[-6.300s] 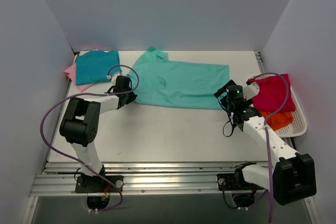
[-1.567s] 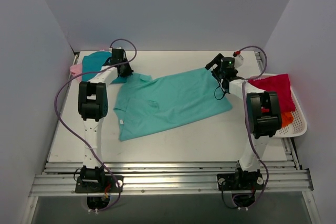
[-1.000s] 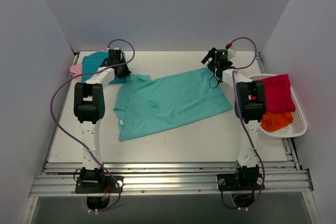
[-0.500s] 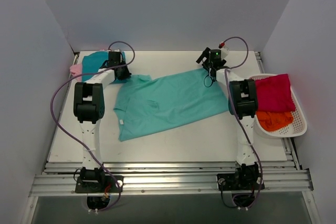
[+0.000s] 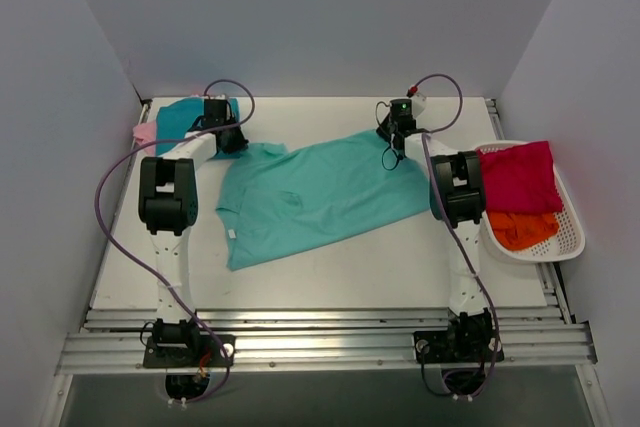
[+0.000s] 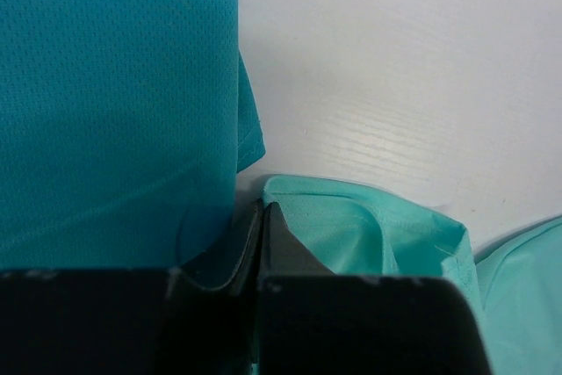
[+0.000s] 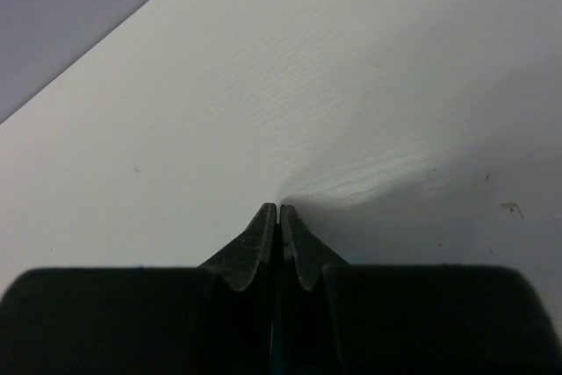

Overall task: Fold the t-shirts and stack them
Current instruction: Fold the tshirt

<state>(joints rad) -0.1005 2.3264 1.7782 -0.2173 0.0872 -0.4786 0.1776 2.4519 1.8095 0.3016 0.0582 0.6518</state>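
Observation:
A mint t-shirt (image 5: 320, 192) lies spread and slanted across the table. My left gripper (image 5: 228, 137) is shut on its back-left corner; in the left wrist view the jaws (image 6: 262, 206) are pressed together with mint cloth (image 6: 369, 234) bunched at their tip. My right gripper (image 5: 393, 135) sits at the shirt's back-right edge. Its jaws (image 7: 278, 208) are shut, with a thin green sliver between them and bare table ahead. A folded teal t-shirt (image 5: 185, 119) lies on a pink one (image 5: 146, 133) at the back left, beside my left gripper (image 6: 114, 103).
A white slotted basket (image 5: 565, 232) stands at the right edge, holding a crimson tee (image 5: 520, 175) and an orange one (image 5: 520, 230). Grey walls close in the back and both sides. A metal rail (image 5: 320, 322) runs along the near edge.
My right gripper slid left along the shirt's back edge and went from open to shut. The shirt's right corner shifted slightly left. The left arm moved toward the back.

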